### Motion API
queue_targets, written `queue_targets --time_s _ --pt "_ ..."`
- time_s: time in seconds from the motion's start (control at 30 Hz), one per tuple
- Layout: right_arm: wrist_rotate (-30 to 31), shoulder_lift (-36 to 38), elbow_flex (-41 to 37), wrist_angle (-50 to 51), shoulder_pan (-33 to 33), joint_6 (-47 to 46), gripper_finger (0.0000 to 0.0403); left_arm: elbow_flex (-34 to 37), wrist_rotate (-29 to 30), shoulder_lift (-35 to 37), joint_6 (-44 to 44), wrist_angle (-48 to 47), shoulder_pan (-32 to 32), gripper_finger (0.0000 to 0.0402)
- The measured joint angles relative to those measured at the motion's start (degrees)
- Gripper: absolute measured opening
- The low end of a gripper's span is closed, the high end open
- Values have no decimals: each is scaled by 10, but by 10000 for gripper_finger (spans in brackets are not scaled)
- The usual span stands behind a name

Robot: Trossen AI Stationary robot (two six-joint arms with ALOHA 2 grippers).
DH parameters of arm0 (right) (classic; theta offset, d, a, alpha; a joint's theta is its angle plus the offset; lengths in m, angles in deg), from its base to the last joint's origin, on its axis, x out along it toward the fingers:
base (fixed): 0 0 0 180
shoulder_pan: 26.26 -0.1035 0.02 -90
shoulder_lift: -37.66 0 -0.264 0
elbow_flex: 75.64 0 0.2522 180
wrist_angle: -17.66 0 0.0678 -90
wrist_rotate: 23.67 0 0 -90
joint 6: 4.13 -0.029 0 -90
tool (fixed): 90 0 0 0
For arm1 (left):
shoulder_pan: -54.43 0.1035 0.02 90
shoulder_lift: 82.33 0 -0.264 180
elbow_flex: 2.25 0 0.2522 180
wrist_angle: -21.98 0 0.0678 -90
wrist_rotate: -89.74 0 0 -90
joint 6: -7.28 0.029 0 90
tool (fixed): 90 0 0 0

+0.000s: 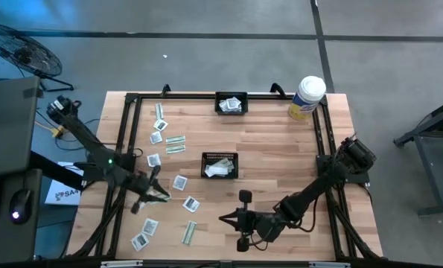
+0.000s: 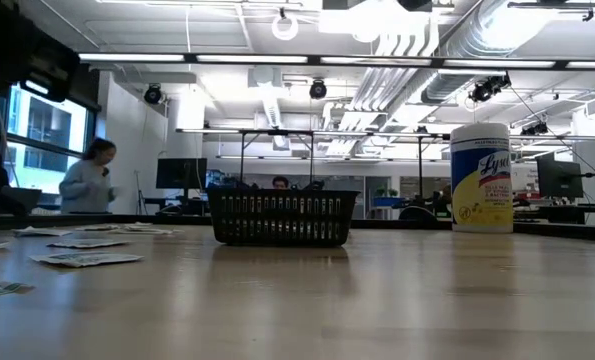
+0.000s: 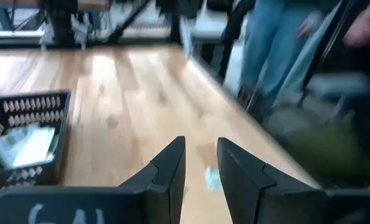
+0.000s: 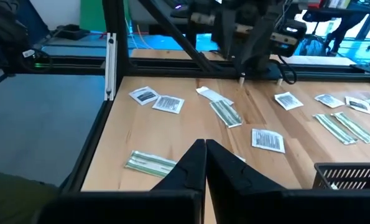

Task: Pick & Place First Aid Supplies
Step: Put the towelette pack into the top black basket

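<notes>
On the bench (image 1: pixel 281 149) my left pincer (image 1: pixel 153 195) is held well above the left-hand side, over the middle of the scattered first aid supplies (image 1: pixel 169 144). From its wrist camera I see the two dark fingers (image 3: pixel 169 171) standing partly apart with a gap between them, and a small pale packet (image 3: pixel 213 178) lies on the wood well below the tips; the tips do not touch it, and nothing looks gripped.

My right pincer (image 1: pixel 228 218) is near the front edge, towards the middle of the bench, pointing left at the loose packets. Its fingers (image 4: pixel 191 165) are pressed together tip to tip with nothing between them.

Most packets lie loose on the left half: square white ones with dark print, such as the one (image 4: pixel 268 139) ahead of the right pincer, and narrow green-and-white strips (image 4: pixel 150 163) among them. More packets lie inside the centre basket (image 1: pixel 220 165) and inside the basket at the back edge (image 1: pixel 231 103). A white-and-yellow canister (image 1: pixel 306 97) stands upright at the back right corner. In the low view a person (image 2: pixel 89 178) is in the room beyond the bench.
</notes>
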Motion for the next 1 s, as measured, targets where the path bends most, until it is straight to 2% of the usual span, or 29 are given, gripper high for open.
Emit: queue_targets --time_s 0.17,0.4,0.7,0.87,1.0 --pt "0 0 0 1 0 -1 2 -30 36 -113 23 2 -30 92" --pt "1 0 -6 0 0 -12 1 -31 59 -243 -8 24 -29 92" --pt "2 -1 -7 10 6 -23 1 -37 59 -392 5 182 -29 92" --pt "1 -1 -7 10 5 -23 4 -85 86 -463 3 190 -28 92" --pt "0 -1 -7 10 5 -23 2 -133 68 -518 8 189 -4 104"
